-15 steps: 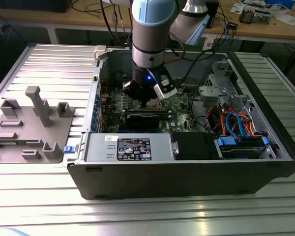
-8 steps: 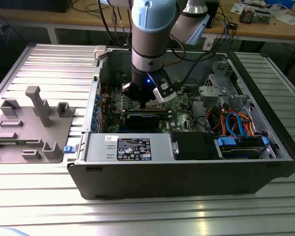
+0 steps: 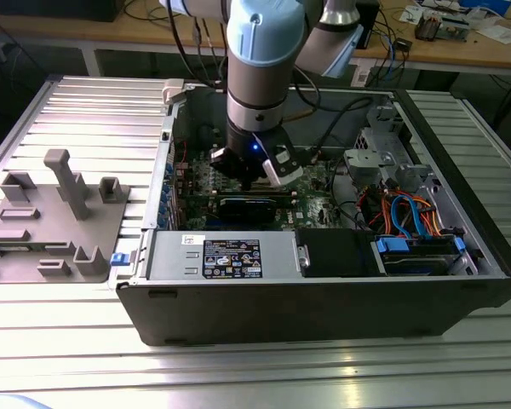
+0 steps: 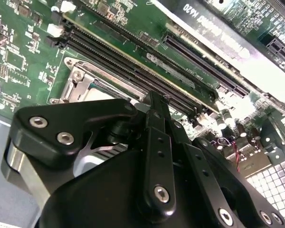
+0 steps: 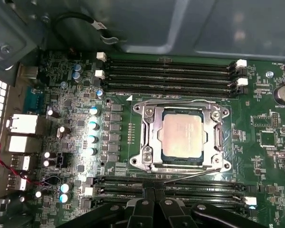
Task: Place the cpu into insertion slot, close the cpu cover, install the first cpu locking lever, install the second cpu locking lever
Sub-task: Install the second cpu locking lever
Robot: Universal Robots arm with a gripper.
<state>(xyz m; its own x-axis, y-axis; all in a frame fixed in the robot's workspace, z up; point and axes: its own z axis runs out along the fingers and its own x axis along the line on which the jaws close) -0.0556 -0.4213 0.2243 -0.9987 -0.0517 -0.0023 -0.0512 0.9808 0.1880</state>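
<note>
While I hold above the green motherboard point(image 5: 190, 71) | cpu point(image 5: 182, 135) (flat, silvery, square) sits in the insertion slot point(image 5: 217, 137) | thin metal cpu cover point(image 5: 152, 135) lies closed around it | black gripper point(image 4: 154, 111) fingers together, holding nothing, beside the memory slots point(image 5: 171, 69).

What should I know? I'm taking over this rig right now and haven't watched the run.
Hand: low over the green motherboard, beside the socket.
Cpu: seated in the insertion slot.
Cpu cover: down, framing the chip.
Done: placement and cover closing.
Left: the levers. The thin lever along the socket edge nearest the hand runs askew and looks unlatched; I cannot tell the other's state.
</note>
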